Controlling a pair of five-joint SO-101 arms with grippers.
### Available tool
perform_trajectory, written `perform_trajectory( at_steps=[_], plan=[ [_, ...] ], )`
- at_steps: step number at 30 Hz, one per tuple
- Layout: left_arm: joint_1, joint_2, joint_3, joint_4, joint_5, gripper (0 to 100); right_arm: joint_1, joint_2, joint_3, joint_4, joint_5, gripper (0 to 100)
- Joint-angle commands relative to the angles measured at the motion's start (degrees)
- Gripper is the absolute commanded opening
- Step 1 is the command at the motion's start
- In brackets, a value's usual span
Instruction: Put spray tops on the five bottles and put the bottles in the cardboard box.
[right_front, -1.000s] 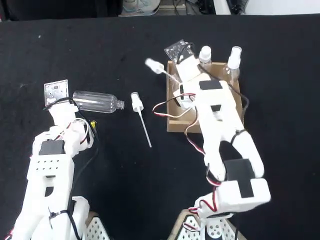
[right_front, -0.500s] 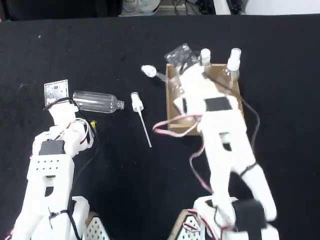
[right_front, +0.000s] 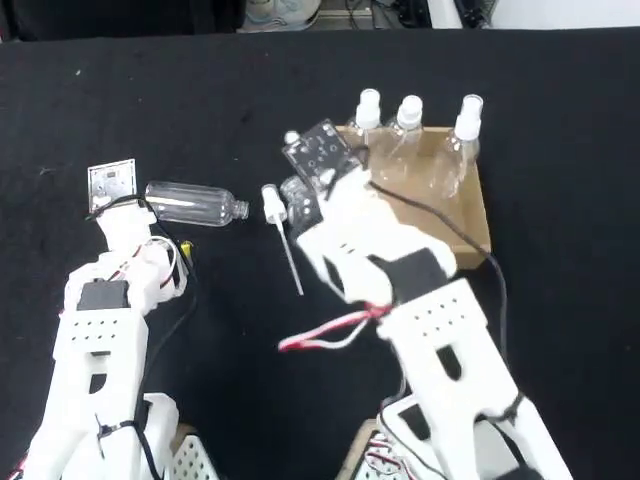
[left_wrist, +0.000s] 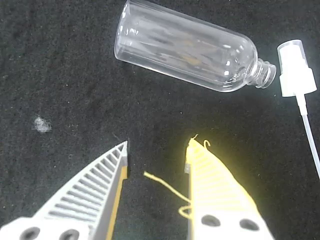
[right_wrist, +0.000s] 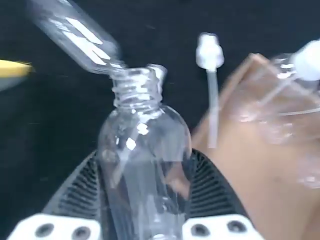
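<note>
arms (right_front: 95, 350) white w/ blk patches | red+wht wires (right_front: 330, 335) | left pincer (left_wrist: 157, 150) yellow-edged, ribbed

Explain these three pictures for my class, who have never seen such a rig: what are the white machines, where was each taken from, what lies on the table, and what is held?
The white machines are two small robot arms at a black table. One picture looks down from a fixed camera; the other two come from a camera on each arm's wrist. The left gripper is open and empty, near a lying bottle with no top and a loose spray top on the table. The right gripper is shut on a second bottle, also without a top. In the cardboard box stand three capped bottles.
</note>
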Motion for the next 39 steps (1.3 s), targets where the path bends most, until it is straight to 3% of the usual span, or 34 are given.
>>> perform_trajectory(
  at_steps=[1,6,10,14,20,31,36,39],
  plan=[
    [-1.19,-1.14,-0.75,-0.44,0.62,19,-4.31,-3.38,2.07,3.78,-1.32,1.2],
    [-7.25,-1.14,-1.54,-0.88,4.92,19,-5.19,-0.66,11.82,-6.68,-1.76,1.3],
    [-11.03,-1.14,-1.98,-0.53,10.29,19,-5.36,2.15,15.96,-13.10,-10.64,4.4],
    [-12.88,-1.14,-2.15,-0.62,11.16,19,-8.70,5.05,16.13,-13.45,-13.54,13.6],
    [-12.97,-1.14,-1.98,-0.70,11.16,19,-12.13,5.58,16.40,-13.45,-13.80,14.1],
    [-13.23,-1.14,-1.89,-0.88,11.16,19,-12.04,6.02,14.11,-13.27,-13.45,14.7],
    [-13.32,-1.14,-2.07,-0.62,11.08,19,-11.87,6.02,12.70,-13.27,-13.36,25.7],
    [-13.32,-1.14,-2.15,-0.62,11.08,19,-11.87,5.67,11.65,-13.27,-13.36,25.4]
  ],
)
